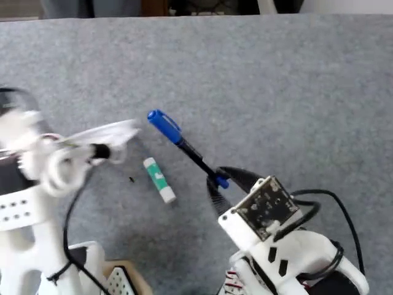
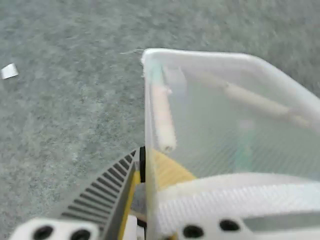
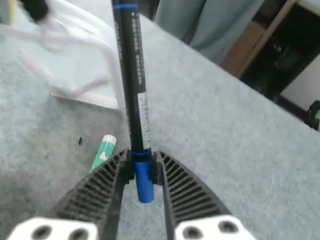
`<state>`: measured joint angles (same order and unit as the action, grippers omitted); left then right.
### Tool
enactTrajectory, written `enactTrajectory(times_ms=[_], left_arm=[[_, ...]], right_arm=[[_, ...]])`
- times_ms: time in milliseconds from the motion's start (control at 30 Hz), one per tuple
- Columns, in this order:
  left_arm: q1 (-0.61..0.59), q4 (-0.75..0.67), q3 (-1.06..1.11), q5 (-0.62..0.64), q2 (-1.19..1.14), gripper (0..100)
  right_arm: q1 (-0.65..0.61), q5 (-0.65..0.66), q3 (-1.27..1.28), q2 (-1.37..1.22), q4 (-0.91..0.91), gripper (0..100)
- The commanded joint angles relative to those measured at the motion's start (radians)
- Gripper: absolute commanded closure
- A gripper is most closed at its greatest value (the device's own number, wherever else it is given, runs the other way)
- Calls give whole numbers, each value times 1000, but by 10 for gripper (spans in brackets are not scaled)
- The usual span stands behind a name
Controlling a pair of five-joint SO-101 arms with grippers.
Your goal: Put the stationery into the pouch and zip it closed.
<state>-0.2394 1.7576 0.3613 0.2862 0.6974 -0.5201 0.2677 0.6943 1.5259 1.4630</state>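
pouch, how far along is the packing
Done: nothing clear; I cannot tell what the pouch already holds. In hand: the left gripper grips the pouch, and the right gripper has its fingers shut on the pen, pointing toward it. Left: the glue stick lying on the table, then zipping.

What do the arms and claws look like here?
Both arms are white printed plastic. The left arm has a black cable running down it; the right arm bears a dark bare circuit board with black cables looping behind. The right claw has black ribbed fingers on white screw-holed mounts; the left claw shows a black ribbed finger edged in yellow.
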Motion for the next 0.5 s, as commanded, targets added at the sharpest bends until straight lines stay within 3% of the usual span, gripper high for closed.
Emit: enactTrajectory(times_ms=[0,200,333,467], left_arm=[[166,3,5,-11,-2,972],[254,0,-31,-71,141,972],[163,0,-134,-35,215,972],[19,-2,-199,18,199,972]], right_arm=[[15,5,27,4,-21,986],[15,5,35,4,-21,986],[15,0,36,2,-26,986],[12,-86,25,4,-8,986]])
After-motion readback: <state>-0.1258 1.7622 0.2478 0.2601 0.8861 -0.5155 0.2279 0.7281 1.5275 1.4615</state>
